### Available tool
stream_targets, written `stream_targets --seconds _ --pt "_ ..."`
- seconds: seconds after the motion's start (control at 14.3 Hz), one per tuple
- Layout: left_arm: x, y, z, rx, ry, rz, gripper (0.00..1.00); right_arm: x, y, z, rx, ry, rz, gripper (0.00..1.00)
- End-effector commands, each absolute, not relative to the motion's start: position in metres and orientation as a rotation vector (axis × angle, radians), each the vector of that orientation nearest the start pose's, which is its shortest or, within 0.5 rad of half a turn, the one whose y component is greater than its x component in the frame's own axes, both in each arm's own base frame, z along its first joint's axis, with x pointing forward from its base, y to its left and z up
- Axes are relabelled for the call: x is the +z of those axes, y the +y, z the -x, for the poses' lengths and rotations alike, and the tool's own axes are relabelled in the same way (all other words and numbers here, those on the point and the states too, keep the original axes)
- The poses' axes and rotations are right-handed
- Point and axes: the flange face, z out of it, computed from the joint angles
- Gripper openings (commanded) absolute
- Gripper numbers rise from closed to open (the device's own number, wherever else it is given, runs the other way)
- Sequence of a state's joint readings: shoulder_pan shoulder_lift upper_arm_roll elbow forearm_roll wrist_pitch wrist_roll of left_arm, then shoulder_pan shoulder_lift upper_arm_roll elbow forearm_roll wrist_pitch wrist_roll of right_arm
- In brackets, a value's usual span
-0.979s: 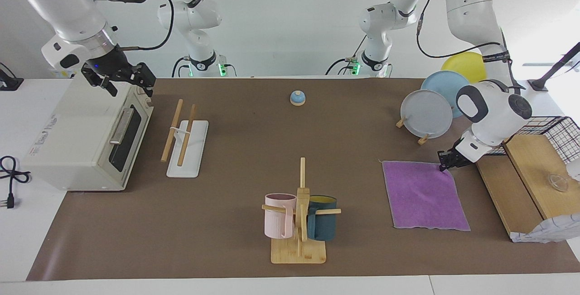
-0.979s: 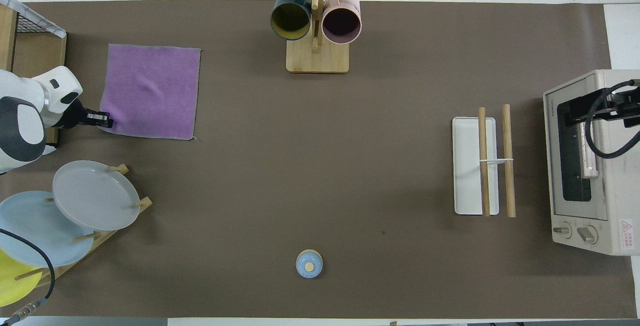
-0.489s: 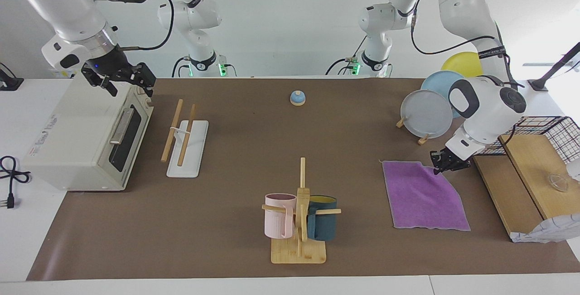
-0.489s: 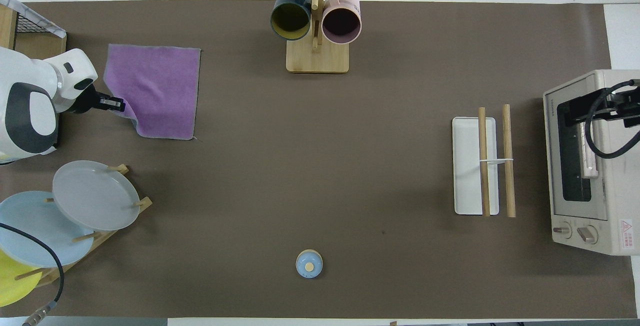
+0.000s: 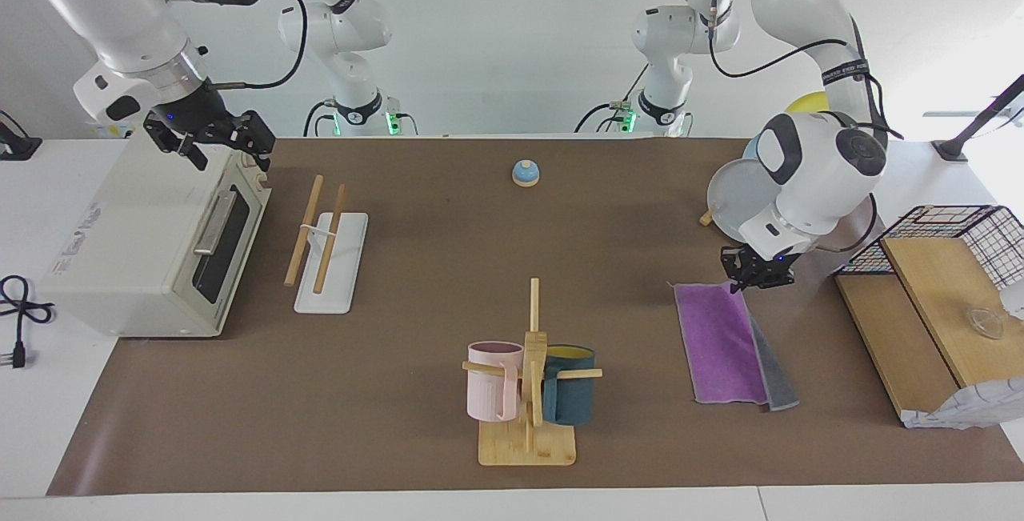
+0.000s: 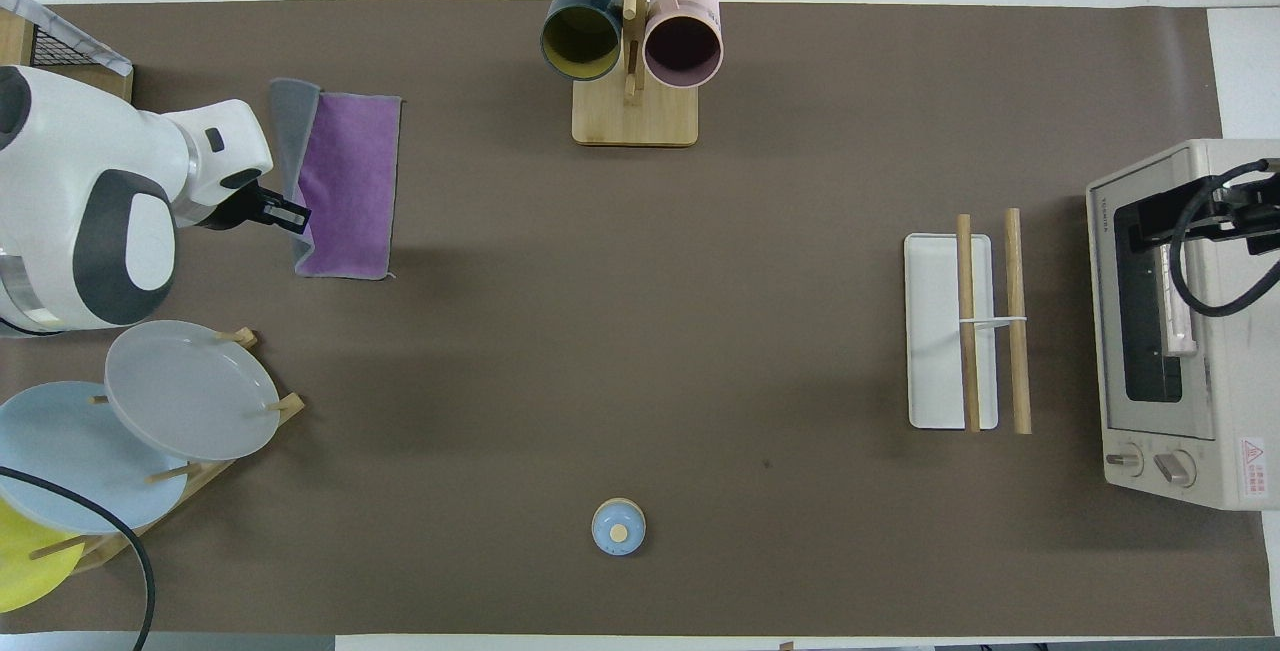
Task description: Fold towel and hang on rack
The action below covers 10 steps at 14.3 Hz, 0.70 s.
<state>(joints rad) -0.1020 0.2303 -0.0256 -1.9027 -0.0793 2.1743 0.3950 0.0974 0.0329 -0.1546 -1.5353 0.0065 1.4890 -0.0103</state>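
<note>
Towel [image 5: 718, 338] first: where on the bench [image 6: 760, 231] does it lie?

– In the overhead view, at ten o'clock from the bench's middle, toward the left arm's end. It lies partly folded: a purple panel flat on the bench, with a dark grey strip of the other face turned up along the edge at the left arm's end.

– And the left pincer [image 5: 755, 276]?

– Clamped tight on one corner of the towel. In the overhead view it sits at about eight o'clock of the cloth, and that corner is raised off the bench.

– Right pincer [image 5: 222, 146]?

– Waiting over the toaster oven [image 5: 152, 245], jaws spread wide, holding nothing.

– Where is the rack [image 5: 324, 245]?

– At three o'clock in the overhead view, beside the oven's door and well apart from the towel. Its two wooden rods are bare.
</note>
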Motion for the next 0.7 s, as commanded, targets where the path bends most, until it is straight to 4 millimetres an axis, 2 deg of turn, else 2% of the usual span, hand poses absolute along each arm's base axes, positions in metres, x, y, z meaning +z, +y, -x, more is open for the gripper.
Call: stream_targets --seconds 0.0,0.21,0.49,0.63 --pt "0.378 -0.109 -0.578 -0.038 0.804 3.027 0.00 0.617 -0.032 -0.549 0.125 0.099 3.141 1.00" --pt "0.357 -0.119 -0.556 -0.063 0.816 3.014 0.00 0.617 -0.032 -0.549 0.125 0.097 3.141 1.00" --pt "0.357 -0.115 -0.555 -0.062 0.798 2.993 0.00 0.618 -0.032 -0.549 0.123 0.097 3.141 1.00" --pt "0.359 -0.112 -0.557 -0.056 0.711 3.014 1.00 0.617 -0.032 -0.549 0.125 0.097 3.141 1.00"
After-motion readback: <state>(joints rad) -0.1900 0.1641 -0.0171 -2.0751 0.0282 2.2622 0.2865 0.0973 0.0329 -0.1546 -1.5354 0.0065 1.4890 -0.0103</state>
